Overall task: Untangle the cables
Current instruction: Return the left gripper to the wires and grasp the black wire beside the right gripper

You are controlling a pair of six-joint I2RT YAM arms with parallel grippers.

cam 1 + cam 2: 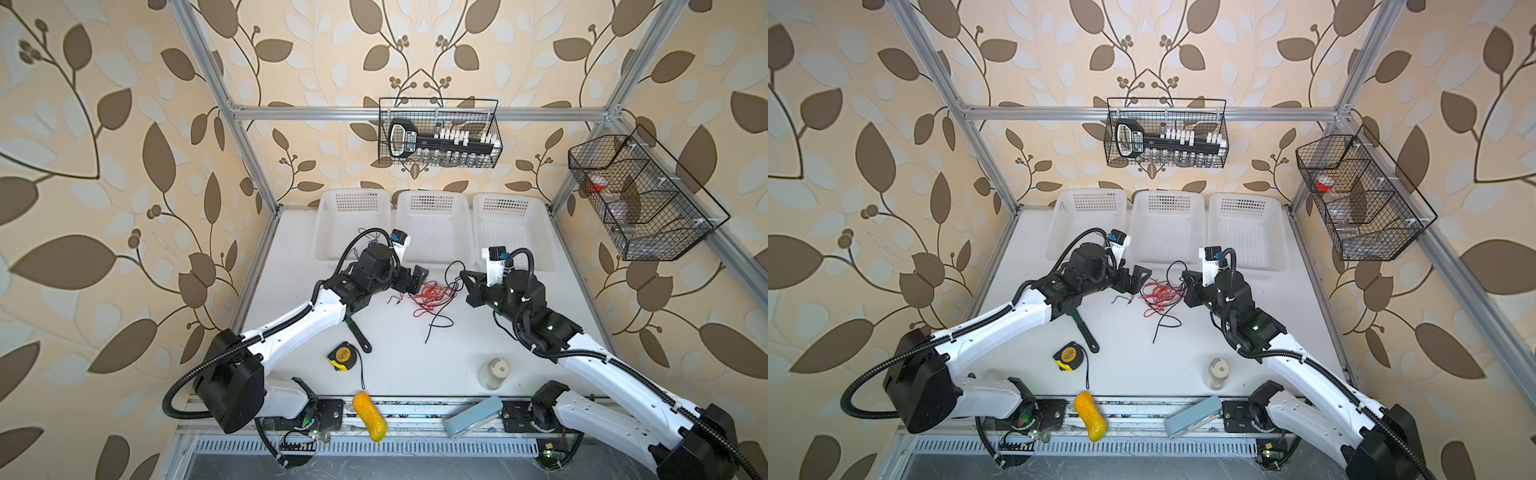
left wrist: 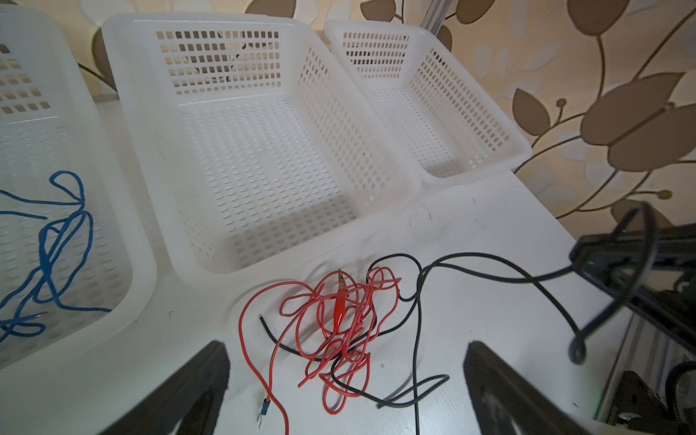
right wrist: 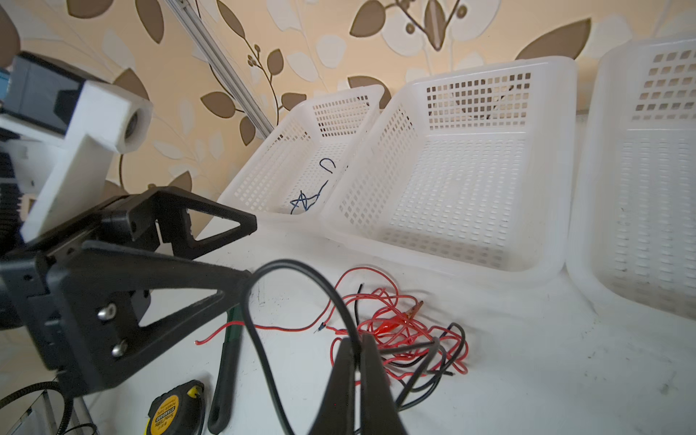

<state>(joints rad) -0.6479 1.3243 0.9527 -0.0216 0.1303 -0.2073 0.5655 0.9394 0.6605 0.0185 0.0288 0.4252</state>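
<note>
The left gripper stands spread wide and empty, just beside the red cable bunched on the table. Opposite it, the right gripper is pressed together, pinching the black cable, which trails down through the red tangle. Farther back, the blue cable lies in the left-hand white basket.

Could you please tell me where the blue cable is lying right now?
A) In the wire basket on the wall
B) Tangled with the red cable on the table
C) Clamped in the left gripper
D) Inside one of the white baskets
D: the blue cable lies inside a white basket, apart from the red cable and black cable tangled on the table.
</note>
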